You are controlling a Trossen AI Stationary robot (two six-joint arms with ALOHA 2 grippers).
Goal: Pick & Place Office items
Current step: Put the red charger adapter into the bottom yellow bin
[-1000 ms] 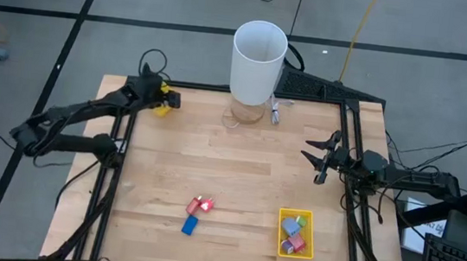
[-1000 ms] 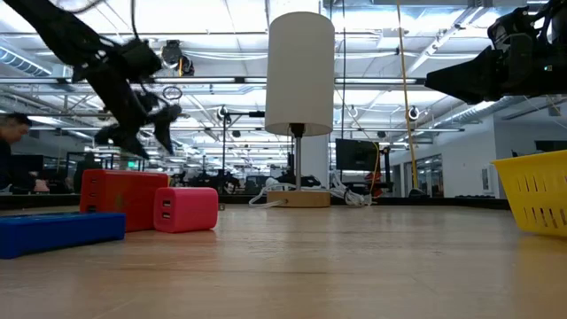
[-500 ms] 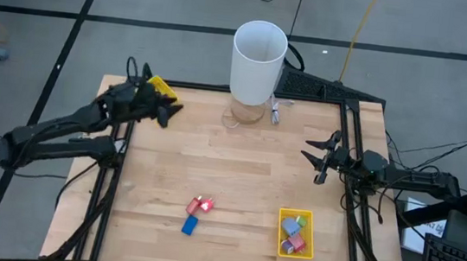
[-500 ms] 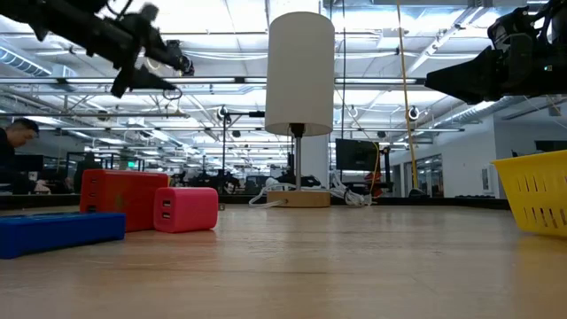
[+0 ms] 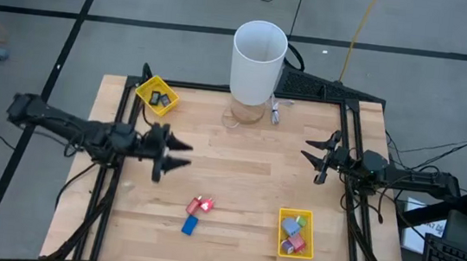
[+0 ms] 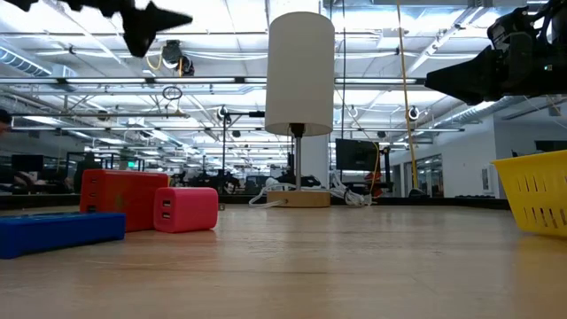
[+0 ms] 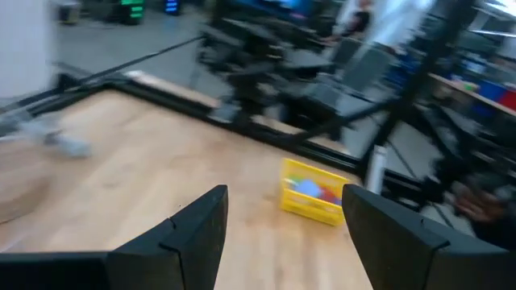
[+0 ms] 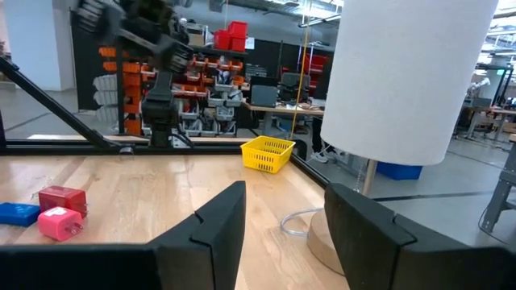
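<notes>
Meanwhile, my left gripper (image 5: 181,153) hung over the wood with its fingers spread and empty. Ahead and below my tips lay the red block (image 5: 195,205), pink block (image 5: 207,203) and blue block (image 5: 190,224). My right gripper (image 5: 311,160) waited, also spread, at the right side of the table.

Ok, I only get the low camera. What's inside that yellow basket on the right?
Observer: From above, that yellow tray holds several small pieces, blue, red and green among them.
Operator: Is there another tray somewhere?
Observer: Yes, a second yellow tray sits at the table's far left corner, with a dark piece inside.
Operator: Is the left gripper carrying anything?
Observer: No. The left gripper is open and empty, above the table, beyond the red pieces.
</notes>
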